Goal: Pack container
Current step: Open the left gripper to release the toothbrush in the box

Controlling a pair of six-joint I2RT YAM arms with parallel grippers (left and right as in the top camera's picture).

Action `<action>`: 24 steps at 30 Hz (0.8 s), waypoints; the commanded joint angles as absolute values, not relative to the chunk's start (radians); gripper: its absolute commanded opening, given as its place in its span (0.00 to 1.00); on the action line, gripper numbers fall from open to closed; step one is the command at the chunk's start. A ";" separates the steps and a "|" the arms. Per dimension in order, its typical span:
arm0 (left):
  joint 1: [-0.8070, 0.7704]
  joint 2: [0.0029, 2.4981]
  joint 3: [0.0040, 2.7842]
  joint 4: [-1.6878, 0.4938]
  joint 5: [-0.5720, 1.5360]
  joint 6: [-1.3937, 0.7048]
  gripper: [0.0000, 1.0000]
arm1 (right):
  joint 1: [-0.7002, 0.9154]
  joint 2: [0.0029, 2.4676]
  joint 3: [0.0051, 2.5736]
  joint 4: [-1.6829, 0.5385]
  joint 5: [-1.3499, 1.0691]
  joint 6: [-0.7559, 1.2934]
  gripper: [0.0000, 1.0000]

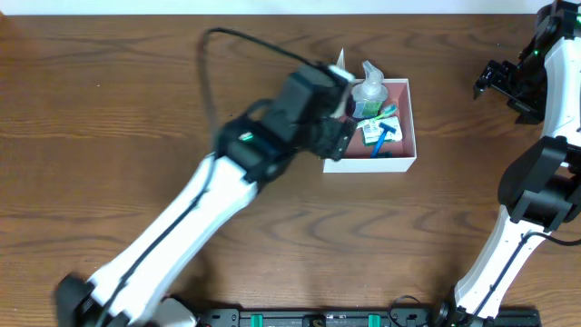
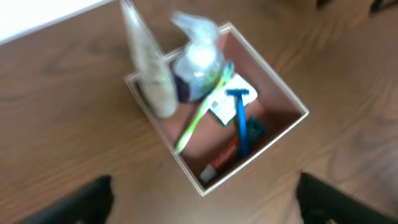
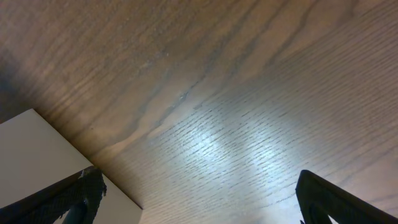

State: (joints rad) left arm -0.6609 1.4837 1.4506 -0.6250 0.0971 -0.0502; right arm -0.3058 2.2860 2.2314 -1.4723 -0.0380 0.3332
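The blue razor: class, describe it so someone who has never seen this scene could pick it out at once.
On the brown wooden table stands the container, a white-walled box with a pink inside. Among the toiletries in it, the blue razor lies beside a green toothbrush. Only it has a straight blue handle ending in a wide T-shaped head.

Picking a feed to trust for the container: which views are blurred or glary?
Overhead: left arm motion-smeared, container sharp. Left wrist: whole frame soft, the container's contents fuzzy. Right wrist: bright glare patch on the table, grain otherwise crisp.
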 commanded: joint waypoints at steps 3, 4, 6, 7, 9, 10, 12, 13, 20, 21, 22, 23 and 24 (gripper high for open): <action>-0.650 1.379 1.459 -0.698 0.085 -0.045 0.98 | -0.308 2.271 2.231 -1.473 -0.042 0.347 0.99; -0.651 1.366 1.459 -0.704 0.085 -0.045 0.98 | -0.308 2.271 2.231 -1.473 -0.042 0.347 0.99; -0.651 1.350 1.459 -0.703 0.085 -0.045 0.98 | -0.308 2.271 2.231 -1.473 -0.042 0.347 0.99; -0.651 1.347 1.459 -0.703 0.085 -0.045 0.98 | -0.308 2.271 2.231 -1.473 -0.042 0.347 0.99; -0.651 1.346 1.459 -0.712 0.085 -0.045 0.98 | -0.308 2.271 2.231 -1.473 -0.042 0.347 0.99; -0.651 1.346 1.459 -0.735 0.085 -0.045 0.98 | -0.308 2.271 2.231 -1.473 -0.042 0.347 0.99; -0.651 1.346 1.459 -0.789 0.085 -0.045 0.98 | -0.308 2.271 2.231 -1.473 -0.042 0.347 0.99; -0.651 1.346 1.459 -0.813 0.085 -0.045 0.98 | -0.308 2.271 2.231 -1.473 -0.042 0.347 0.99; -0.651 1.345 1.459 -0.944 0.085 -0.046 0.98 | -0.308 2.271 2.231 -1.473 -0.042 0.347 0.99; -0.651 1.345 1.459 -0.954 0.085 -0.046 0.98 | -0.308 2.271 2.231 -1.473 -0.042 0.347 0.99; -0.651 1.344 1.459 -0.960 0.085 -0.046 0.98 | -0.308 2.271 2.231 -1.473 -0.042 0.347 0.99; -0.650 1.344 1.459 -0.964 0.084 -0.046 0.98 | -0.308 2.271 2.231 -1.473 -0.042 0.347 0.99; -0.648 1.341 1.459 -0.965 0.084 -0.046 0.98 | -0.308 2.271 2.231 -1.473 -0.042 0.347 0.99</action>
